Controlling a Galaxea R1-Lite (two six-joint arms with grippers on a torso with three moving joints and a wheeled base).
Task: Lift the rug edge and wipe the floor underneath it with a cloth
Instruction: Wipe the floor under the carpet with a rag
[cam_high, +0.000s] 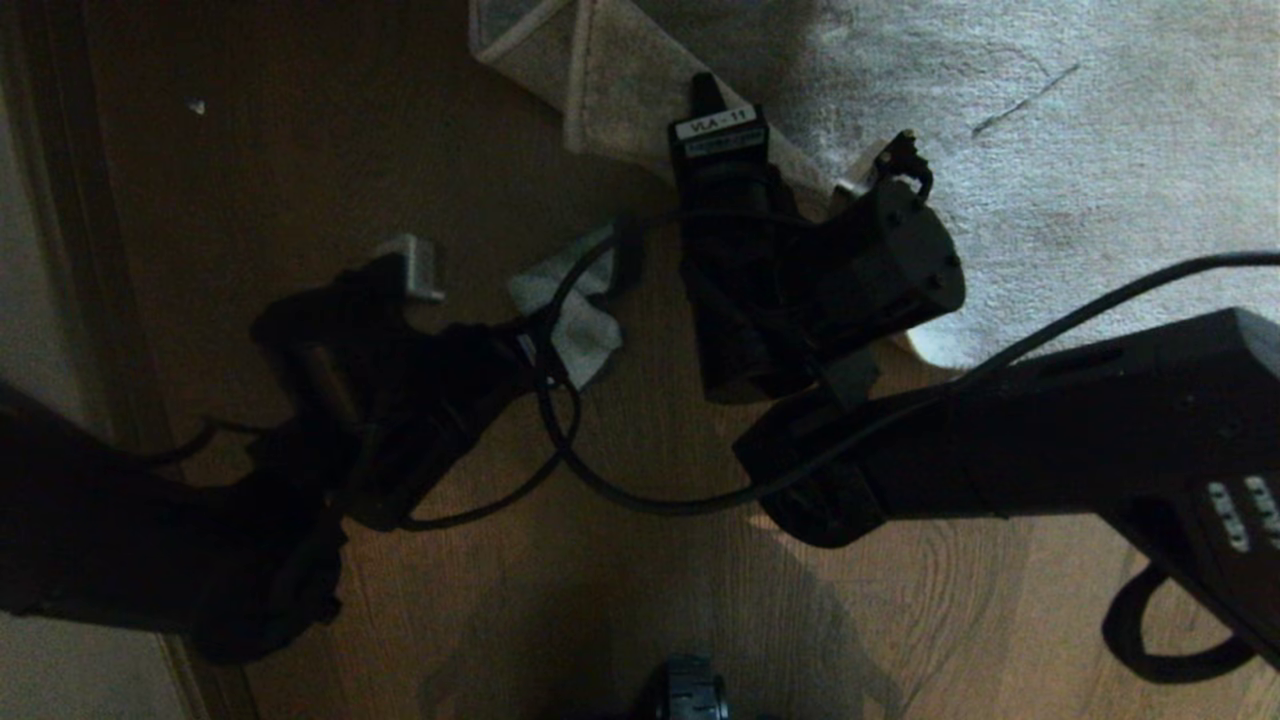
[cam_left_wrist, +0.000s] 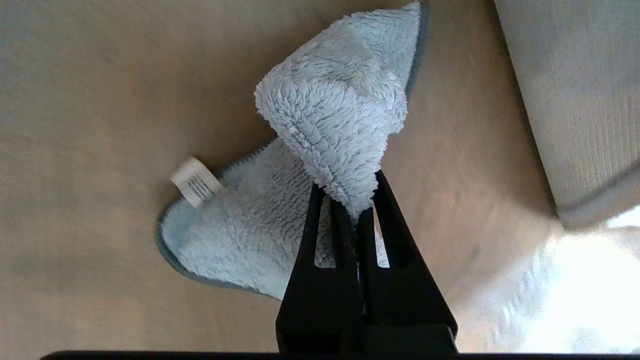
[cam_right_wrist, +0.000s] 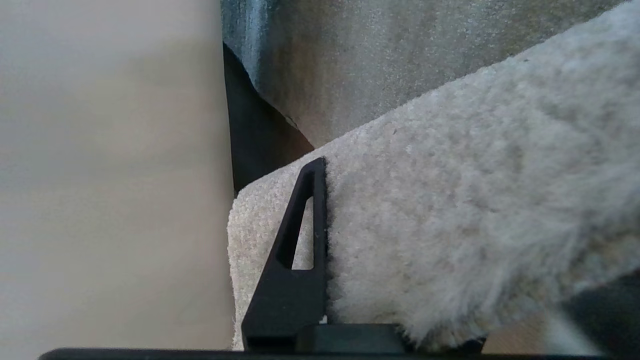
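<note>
Here, rug held up, cloth down on the boards.

The right gripper (cam_right_wrist: 325, 260) is clamped on the rug edge (cam_right_wrist: 450, 210), folding it back off the floor (cam_high: 620, 520); the left gripper (cam_left_wrist: 345, 200) is closed on a tuft of the cloth (cam_left_wrist: 330, 110), which lies just beside the fold. The wipe will probably go best with the cloth pressed flat, swept under the fold, and the rug kept high. Count: one rug, one cloth, two grippers.
</note>
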